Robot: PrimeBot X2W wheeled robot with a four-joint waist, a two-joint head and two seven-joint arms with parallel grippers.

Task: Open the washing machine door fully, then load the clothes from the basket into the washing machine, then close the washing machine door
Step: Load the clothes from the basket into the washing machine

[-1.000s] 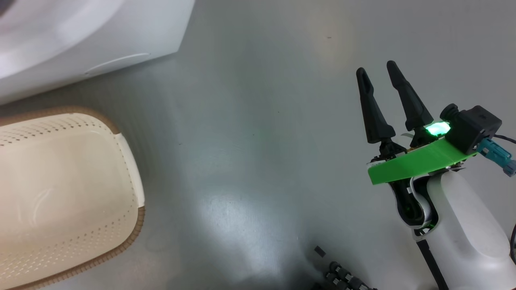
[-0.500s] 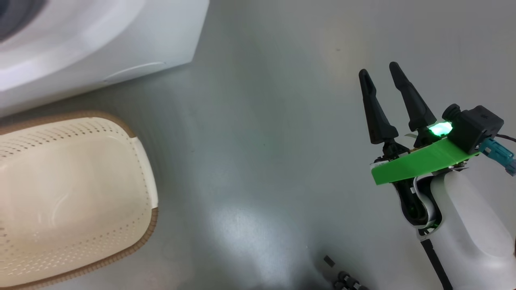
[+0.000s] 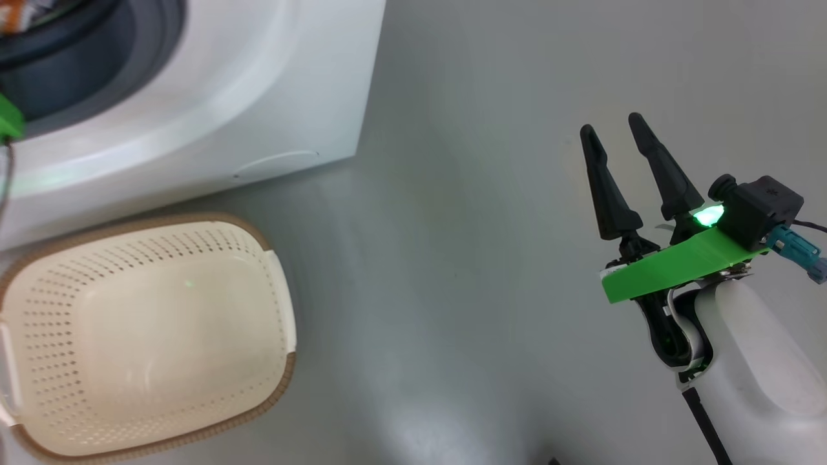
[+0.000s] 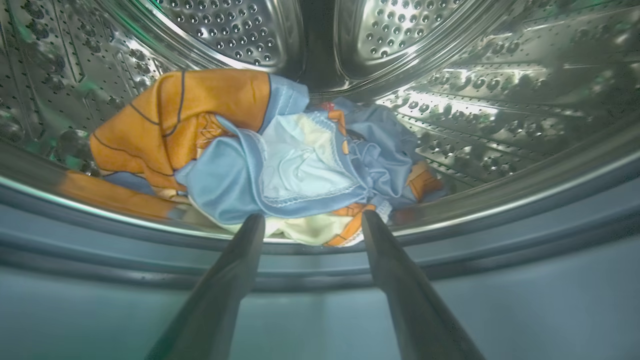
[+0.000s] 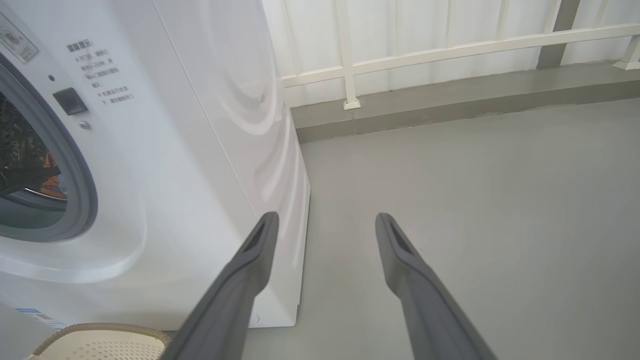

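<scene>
Dark left gripper point(image 4: 312, 217) fingers stand spread, gripping nothing, at the grey gasket point(image 4: 320, 267). That wrist view looks into the dimpled steel drum point(image 4: 475, 100), where crumpled blue-orange clothes point(image 4: 280, 165) lie. Head view: right gripper point(image 3: 612, 124) likewise spread above floor point(image 3: 452, 258), perforated cream basket point(image 3: 279, 381) beside the washer point(image 3: 271, 97).

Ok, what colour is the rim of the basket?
Brown, woven-looking rim on the cream basket; head view shows it best.

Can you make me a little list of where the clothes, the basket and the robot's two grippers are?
clothes: piled inside the drum of the washing machine
basket: on the floor in front of the washing machine, nothing in it
left gripper: open, at the drum's mouth, pointing at the clothes
right gripper: open, above the floor, holding nothing
</scene>
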